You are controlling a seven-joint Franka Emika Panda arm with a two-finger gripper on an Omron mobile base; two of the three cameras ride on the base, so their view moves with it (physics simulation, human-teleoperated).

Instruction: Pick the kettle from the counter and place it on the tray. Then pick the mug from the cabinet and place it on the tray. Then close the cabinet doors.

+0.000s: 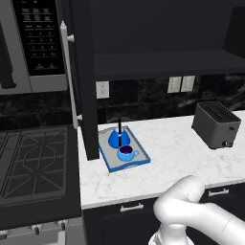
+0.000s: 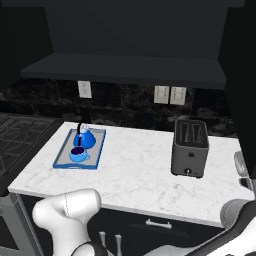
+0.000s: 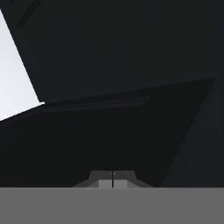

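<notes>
white marble counter [image 1: 167, 162], blue-rimmed tray [image 1: 109, 161] near its left end, grey toaster [image 1: 216, 124] towards right

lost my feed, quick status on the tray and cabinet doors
Gripper shut, empty, facing dark cabinet. Kettle and mug both on tray. Left cabinet door open.

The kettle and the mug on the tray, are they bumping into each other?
Cannot tell. In the left base view the kettle stands right behind the mug on the tray; they overlap, with no clear gap or contact.
</notes>
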